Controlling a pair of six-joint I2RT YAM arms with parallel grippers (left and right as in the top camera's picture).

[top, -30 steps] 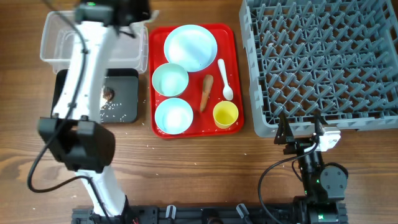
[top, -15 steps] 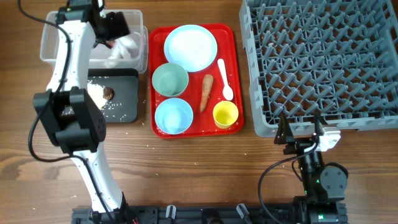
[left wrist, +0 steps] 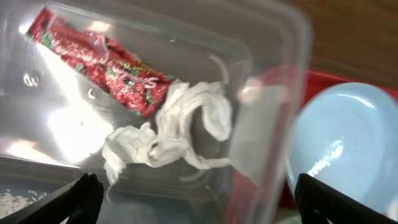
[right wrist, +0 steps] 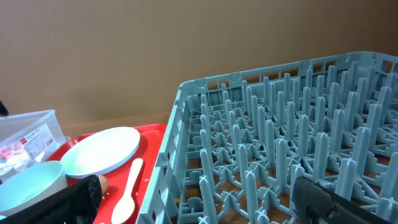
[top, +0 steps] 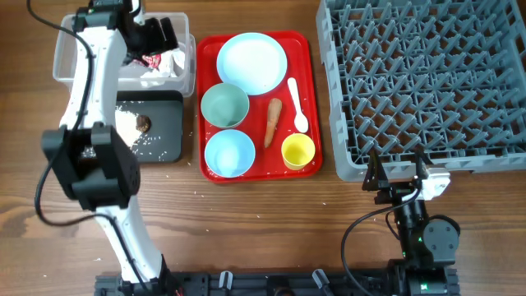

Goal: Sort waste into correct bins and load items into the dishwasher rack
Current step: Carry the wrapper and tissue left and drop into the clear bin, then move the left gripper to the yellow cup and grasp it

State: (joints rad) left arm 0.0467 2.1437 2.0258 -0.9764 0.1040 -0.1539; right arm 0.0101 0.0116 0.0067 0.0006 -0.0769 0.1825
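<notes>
Tissue (left wrist: 165, 134), packet (left wrist: 102, 59): lying loose in tub (top: 64, 62), far left; apparently sorted as dry waste.
Left end effector (left wrist: 198, 200): above tub, jaws apart, empty.
Carrot (top: 272, 122): on red tray (top: 315, 99), not yet sorted.
Right end effector (right wrist: 199, 202): jaws apart, empty, near side of rack (top: 427, 82); likely placed for loading dishes.

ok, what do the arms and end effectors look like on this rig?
Left arm: white tubular links, bulky black joint housings, thin black cable alongside. Right arm: mostly black, white block by the wrist, small green light, black cable looping off. Left end effector and right end effector: two dark pointed fingers each.
</notes>
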